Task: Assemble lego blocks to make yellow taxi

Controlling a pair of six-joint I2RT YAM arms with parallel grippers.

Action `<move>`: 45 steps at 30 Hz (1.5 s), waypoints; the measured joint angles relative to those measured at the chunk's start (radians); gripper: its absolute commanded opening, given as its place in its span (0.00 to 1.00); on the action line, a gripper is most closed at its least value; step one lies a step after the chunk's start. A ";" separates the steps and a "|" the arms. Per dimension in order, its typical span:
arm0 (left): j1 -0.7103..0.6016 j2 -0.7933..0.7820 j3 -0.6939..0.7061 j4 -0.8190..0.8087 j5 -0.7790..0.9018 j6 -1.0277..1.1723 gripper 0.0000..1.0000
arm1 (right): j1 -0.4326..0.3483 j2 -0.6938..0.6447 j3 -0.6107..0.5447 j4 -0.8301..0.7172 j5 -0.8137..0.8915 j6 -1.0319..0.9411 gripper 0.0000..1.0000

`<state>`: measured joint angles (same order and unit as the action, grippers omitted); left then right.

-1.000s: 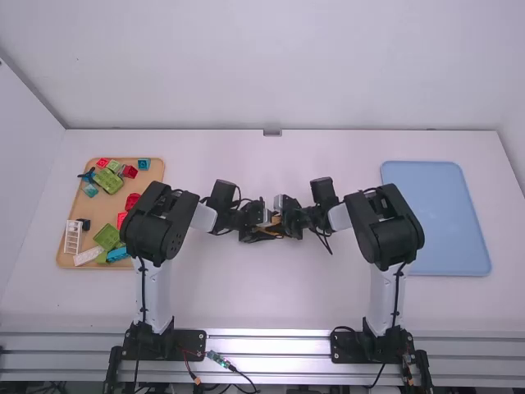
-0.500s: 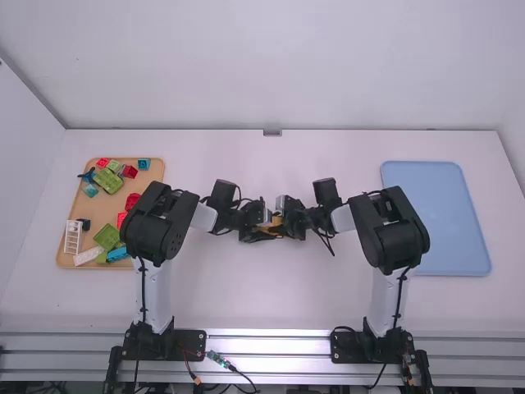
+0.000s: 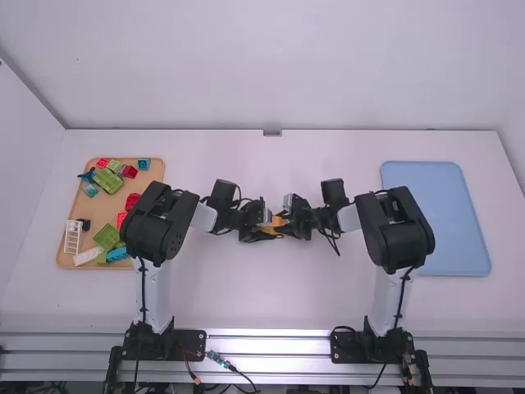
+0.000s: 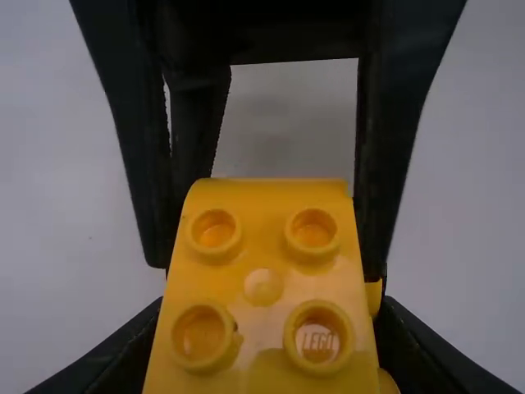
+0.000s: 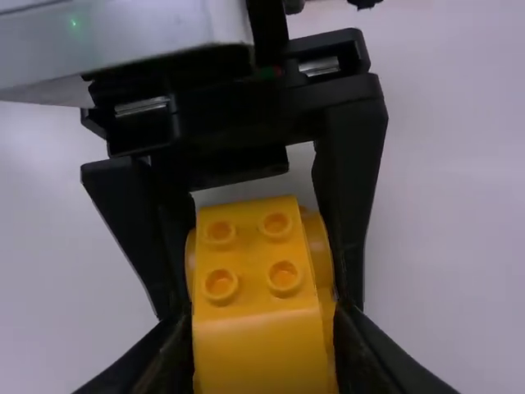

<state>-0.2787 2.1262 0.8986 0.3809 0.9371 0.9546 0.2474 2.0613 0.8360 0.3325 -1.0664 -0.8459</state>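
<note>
- Yellow block [image 4: 264, 283] sits dead centre of the high view, studs showing in both wrist views.
- Left gripper [image 3: 267, 231], just left of centre, has it pinched between its fingers!
- Right gripper [image 3: 289, 223] comes in from the right, close up against it (pinching or not, I cannot tell).
- Far left: tan tray [image 3: 98, 217], loaded with coloured bricks [image 3: 107, 236].
- Right side: blue tray [image 3: 435, 217], lying flat.

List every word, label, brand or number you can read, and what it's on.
"LEGO": moulded inside one stud of the yellow block, left wrist view.
Its other studs: no lettering I can make out.
Loose blocks on the tan tray: any lettering is too small to read.
</note>
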 measured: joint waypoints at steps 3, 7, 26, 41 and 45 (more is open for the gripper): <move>0.000 0.000 0.000 -0.002 0.001 0.002 0.02 | -0.002 -0.031 -0.019 -0.004 0.009 -0.006 0.43; 0.000 0.000 0.000 -0.002 0.001 0.003 0.02 | -0.020 -0.128 -0.064 -0.007 0.024 -0.014 0.46; 0.000 0.000 0.006 -0.021 0.000 0.010 1.00 | -0.142 -0.276 -0.156 0.002 0.131 0.046 0.99; 0.009 -0.229 -0.017 -0.368 -0.180 0.028 0.99 | -0.058 -0.276 -0.217 0.075 0.179 0.000 0.99; 0.072 -0.365 -0.017 -0.486 -0.182 0.099 0.99 | -0.033 -0.233 -0.227 0.239 0.174 0.019 0.99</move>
<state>-0.2070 1.7611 0.8818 -0.1047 0.7555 1.0534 0.2142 1.8282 0.6086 0.5713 -0.8925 -0.8265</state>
